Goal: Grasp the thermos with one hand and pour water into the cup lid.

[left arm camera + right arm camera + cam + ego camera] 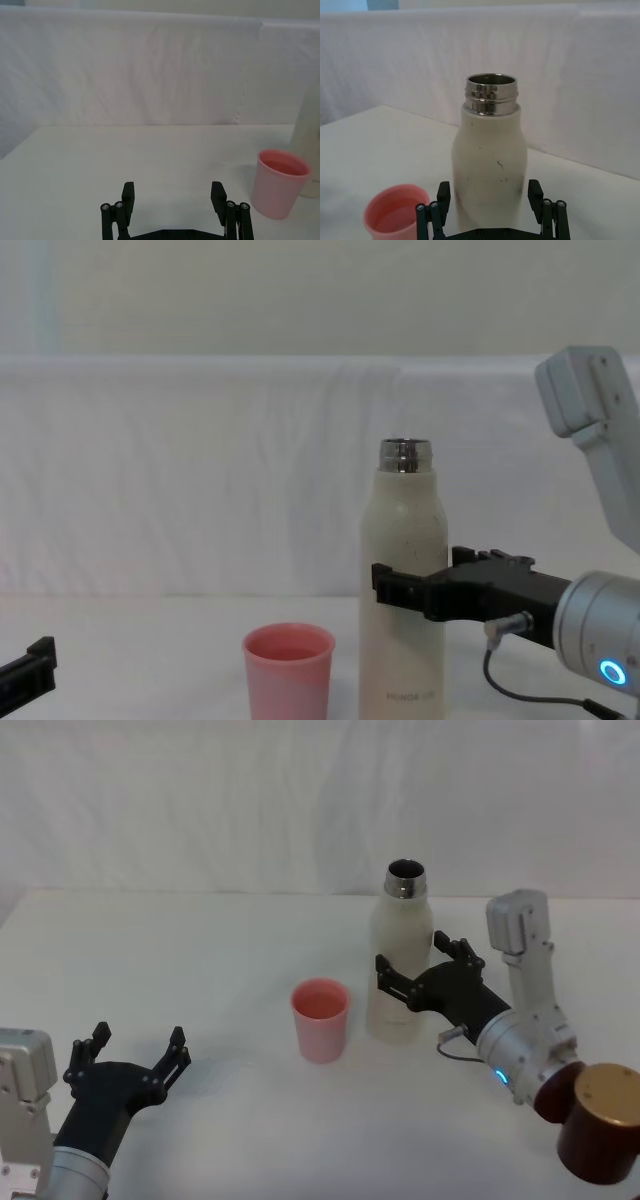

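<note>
tall cream-white steel-necked thermos [401,955] upright on counter [200,950], just beside pink cup lid [320,1019] | right end effector [425,968] spread around mid-body, not clamped | likely rigid, smooth, slippery, heavy; grip mid-body | left end effector [135,1055] spread, idle

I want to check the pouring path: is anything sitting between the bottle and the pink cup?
No. In the head view, bare white table lies between the bottle and the pink cup; they stand close but apart.
</note>
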You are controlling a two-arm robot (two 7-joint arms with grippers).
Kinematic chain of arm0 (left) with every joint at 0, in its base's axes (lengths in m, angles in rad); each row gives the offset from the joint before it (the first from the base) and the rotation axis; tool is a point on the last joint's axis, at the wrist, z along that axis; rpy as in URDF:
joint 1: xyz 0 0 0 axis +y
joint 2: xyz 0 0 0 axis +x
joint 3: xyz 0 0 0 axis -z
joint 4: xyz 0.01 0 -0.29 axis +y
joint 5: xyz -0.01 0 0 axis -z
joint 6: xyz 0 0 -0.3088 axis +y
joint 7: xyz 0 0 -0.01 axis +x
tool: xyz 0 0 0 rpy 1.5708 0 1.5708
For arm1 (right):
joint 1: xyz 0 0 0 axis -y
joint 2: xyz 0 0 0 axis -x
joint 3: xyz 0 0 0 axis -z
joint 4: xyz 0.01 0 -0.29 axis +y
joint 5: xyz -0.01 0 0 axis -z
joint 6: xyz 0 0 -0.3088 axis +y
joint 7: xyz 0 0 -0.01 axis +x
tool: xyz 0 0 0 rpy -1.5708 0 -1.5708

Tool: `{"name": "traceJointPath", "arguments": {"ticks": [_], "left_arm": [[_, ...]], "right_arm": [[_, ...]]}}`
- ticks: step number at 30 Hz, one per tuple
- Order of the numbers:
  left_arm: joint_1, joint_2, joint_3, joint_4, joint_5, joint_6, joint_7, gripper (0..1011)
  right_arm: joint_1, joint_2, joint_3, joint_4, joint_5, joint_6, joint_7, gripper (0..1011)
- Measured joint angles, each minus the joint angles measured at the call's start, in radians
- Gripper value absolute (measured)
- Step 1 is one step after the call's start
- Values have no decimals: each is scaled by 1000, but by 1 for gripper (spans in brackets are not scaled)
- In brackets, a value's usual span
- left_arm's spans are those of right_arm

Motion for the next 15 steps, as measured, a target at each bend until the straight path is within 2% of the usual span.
{"name": "traceJointPath", "arguments": {"ticks": [10, 15], "left_arm": [[0, 0, 0, 0, 0, 0, 0, 1001], [0, 0, 0, 0, 0, 0, 0, 1001]], "right_arm": [[-78, 36, 20, -91, 15, 4, 2, 1001], [-114, 65, 25, -119, 33, -23, 33, 1001]]}}
